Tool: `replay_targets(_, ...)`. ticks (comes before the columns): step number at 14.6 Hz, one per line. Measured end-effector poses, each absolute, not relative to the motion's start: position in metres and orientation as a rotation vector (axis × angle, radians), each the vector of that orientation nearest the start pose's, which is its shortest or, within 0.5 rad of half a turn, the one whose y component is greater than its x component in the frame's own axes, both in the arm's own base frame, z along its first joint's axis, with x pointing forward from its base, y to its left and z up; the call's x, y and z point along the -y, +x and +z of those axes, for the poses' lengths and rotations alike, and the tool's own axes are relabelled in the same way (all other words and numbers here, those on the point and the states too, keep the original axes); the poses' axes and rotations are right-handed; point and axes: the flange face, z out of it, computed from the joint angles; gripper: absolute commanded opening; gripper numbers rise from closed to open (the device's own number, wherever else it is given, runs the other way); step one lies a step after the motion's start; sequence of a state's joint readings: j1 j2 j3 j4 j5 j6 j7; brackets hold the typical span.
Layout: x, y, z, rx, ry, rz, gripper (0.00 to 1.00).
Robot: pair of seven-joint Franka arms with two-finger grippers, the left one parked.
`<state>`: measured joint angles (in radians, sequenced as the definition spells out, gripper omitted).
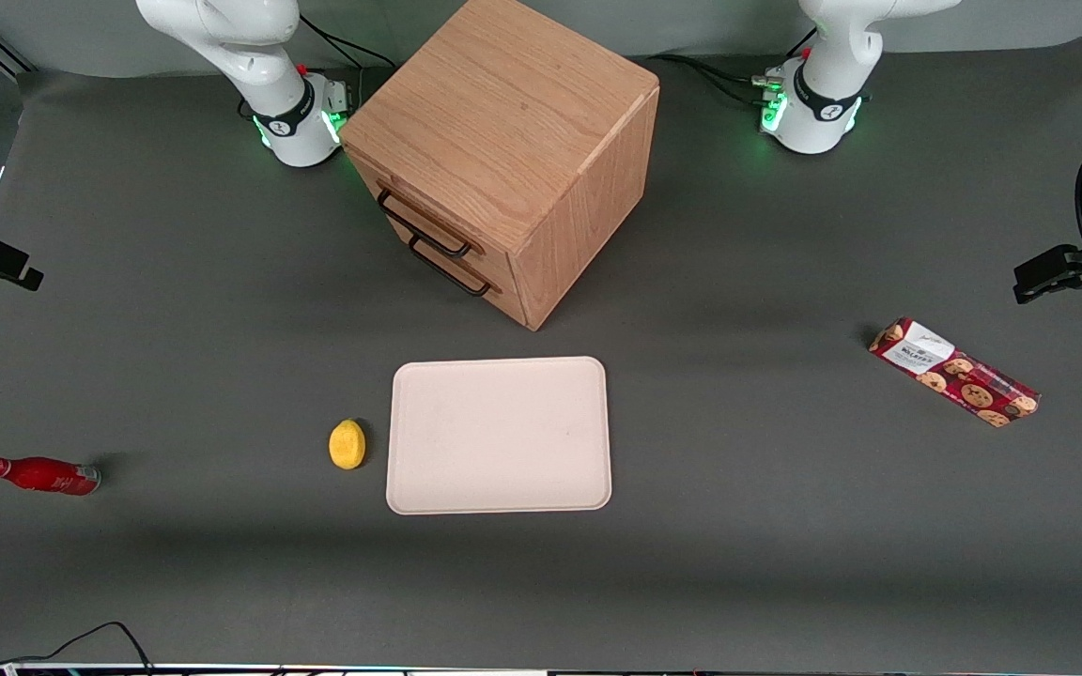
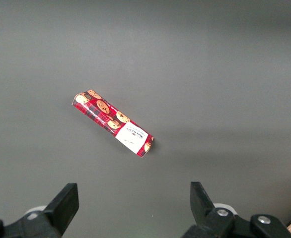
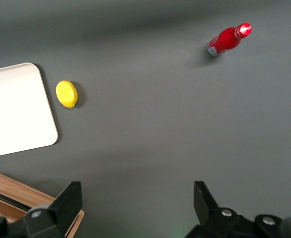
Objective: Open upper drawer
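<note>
A wooden cabinet [image 1: 513, 150] is seen standing on the grey table [image 1: 738, 526], set at an angle between the two arm bases. The upper drawer [image 1: 414, 208] is shown shut, flush with the cabinet's front, its thin black handle [image 1: 421, 227] just above the handle of the lower drawer [image 1: 466, 268], which is shut as well.

The gripper [image 3: 135, 206] is held high above the table, nearer the working arm's end, with a corner of the cabinet just beside it in the right wrist view. Its fingers [image 3: 68, 198] are spread wide apart and nothing is held between them.

A pale tray [image 1: 499, 435] is laid in front of the cabinet, nearer the front camera. A lemon [image 1: 347, 443] lies just beside the tray. A red bottle [image 1: 41, 474] stands upright toward the working arm's end, and a cookie packet [image 1: 954, 373] lies toward the parked arm's end.
</note>
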<state>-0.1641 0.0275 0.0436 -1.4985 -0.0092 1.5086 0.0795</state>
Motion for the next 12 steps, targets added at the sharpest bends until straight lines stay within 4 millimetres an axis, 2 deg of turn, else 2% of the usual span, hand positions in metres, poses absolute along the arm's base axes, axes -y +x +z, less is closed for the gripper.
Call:
replay_targets(9, 0.051, 0.558, 0.631, -0.280, -3.136, 0.050, 1.00)
replay_targets(12, 0.030, 0.560, 0.626, -0.206, -3.140, 0.070, 1.00)
